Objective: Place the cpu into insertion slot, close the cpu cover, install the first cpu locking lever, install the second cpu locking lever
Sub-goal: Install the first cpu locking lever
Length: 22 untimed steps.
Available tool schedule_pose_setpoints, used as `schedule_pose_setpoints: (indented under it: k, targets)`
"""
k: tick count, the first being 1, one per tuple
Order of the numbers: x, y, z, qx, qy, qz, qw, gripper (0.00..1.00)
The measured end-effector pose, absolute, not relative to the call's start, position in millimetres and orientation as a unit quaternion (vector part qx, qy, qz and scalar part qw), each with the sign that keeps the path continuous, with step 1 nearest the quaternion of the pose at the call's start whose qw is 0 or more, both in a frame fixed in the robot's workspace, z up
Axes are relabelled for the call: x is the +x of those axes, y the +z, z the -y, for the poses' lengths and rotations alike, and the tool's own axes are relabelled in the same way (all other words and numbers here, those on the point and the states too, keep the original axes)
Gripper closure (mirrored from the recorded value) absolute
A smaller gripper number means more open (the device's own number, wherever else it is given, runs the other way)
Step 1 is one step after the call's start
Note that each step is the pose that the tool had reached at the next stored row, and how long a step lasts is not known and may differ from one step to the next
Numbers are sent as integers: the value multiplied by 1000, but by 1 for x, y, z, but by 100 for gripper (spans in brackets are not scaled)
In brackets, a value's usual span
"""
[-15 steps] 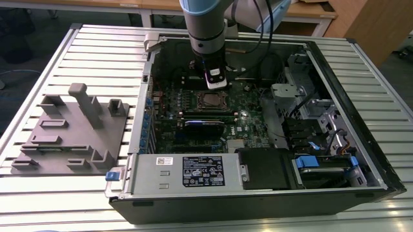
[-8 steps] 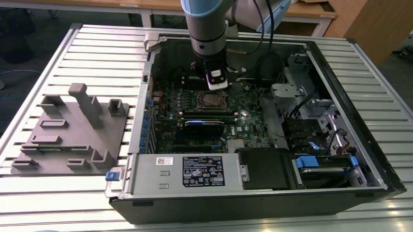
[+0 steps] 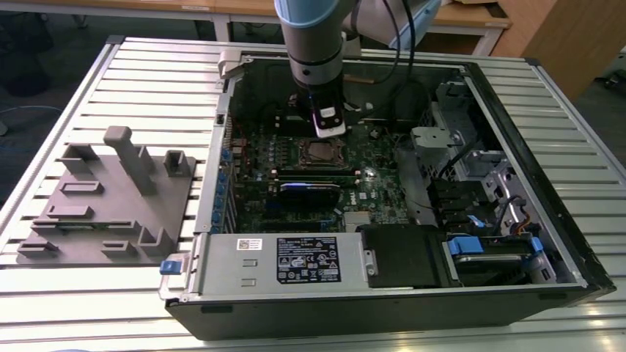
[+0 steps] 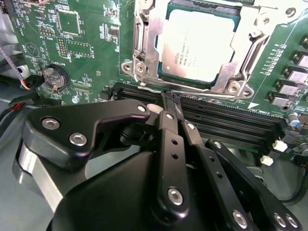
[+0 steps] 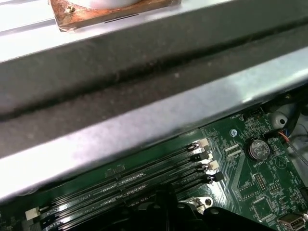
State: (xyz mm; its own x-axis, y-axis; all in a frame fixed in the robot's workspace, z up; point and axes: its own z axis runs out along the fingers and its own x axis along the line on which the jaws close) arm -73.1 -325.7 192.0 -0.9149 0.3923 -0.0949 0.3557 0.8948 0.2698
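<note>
Open computer case (image 3: 547, 139) lies on slatted bench (image 3: 146, 81); grey moulded fixture (image 3: 108, 198) sits on the bench at the exterior view's left, apart from the case. Arm comes down into the case, pincer (image 3: 330, 132) just above the green board beside the insertion slot (image 3: 305, 154). Second wrist view: cpu (image 4: 199, 43) is seated flat in the slot, dull metal top showing through the cut-out of the cpu cover (image 4: 146, 43). Cover looks folded down around the chip; cannot confirm it is fully latched. Pincer (image 4: 170, 98) has its black fingers (image 4: 166, 127) drawn together to a single tip, nothing seen between them. Tip sits at the socket edge nearest the black memory slots (image 4: 226, 120), right at a thin wire lever (image 4: 192, 88) along that edge; contact cannot be told. Coin cell (image 4: 53, 77) lies on the board well to one side. First wrist view: memory slots and coin cell again, under the grey case wall (image 5: 144, 120).
</note>
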Motion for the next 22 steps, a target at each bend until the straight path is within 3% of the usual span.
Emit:
schedule_pose_setpoints:
  k: [22]
  targets:
    - [-73,191,335,193,133,-969,72,89]
